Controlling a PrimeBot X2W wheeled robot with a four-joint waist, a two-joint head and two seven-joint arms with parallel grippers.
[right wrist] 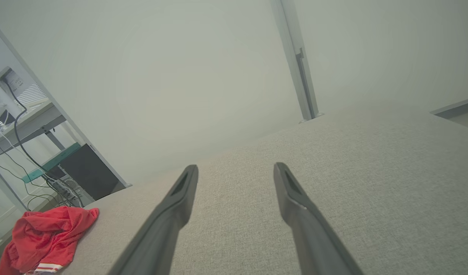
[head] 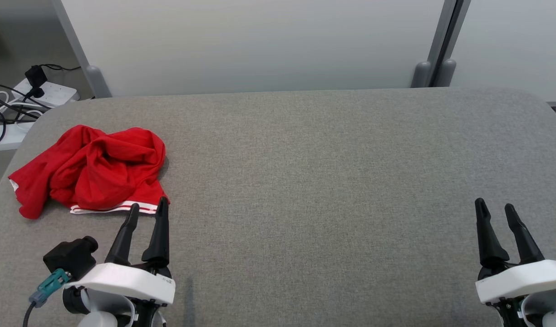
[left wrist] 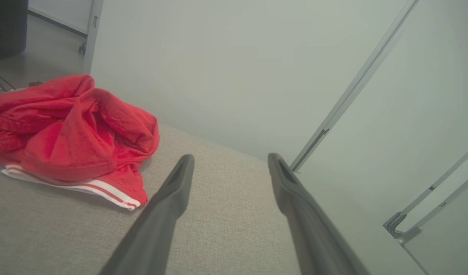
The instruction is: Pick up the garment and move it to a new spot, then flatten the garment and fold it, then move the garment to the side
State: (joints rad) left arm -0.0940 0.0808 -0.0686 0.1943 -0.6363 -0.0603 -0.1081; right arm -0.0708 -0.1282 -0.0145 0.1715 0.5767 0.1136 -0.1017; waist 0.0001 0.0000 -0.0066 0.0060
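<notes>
A crumpled red garment [head: 94, 172] lies in a heap near the far left corner of a grey fabric-covered table [head: 314, 181], its white-and-red striped hem turned toward the robot. The robot's left gripper [head: 149, 203] is just beside that hem, its two long dark fingers spread apart and holding nothing; seen from the left wrist, the cloth lies off to one side of the fingers with bare tabletop showing between them. The right gripper [head: 494, 204] is well apart from the garment, low over the table's near right side, its fingers likewise parted and empty. Both grippers point toward the table's far edge, where pale partition panels [head: 259, 45] stand on grey feet. Beyond the table's left corner, a white power strip [head: 51, 93] with a black plug and a tangle of dark cables [head: 1, 113] sits on a low surface beside the heap of cloth.
</notes>
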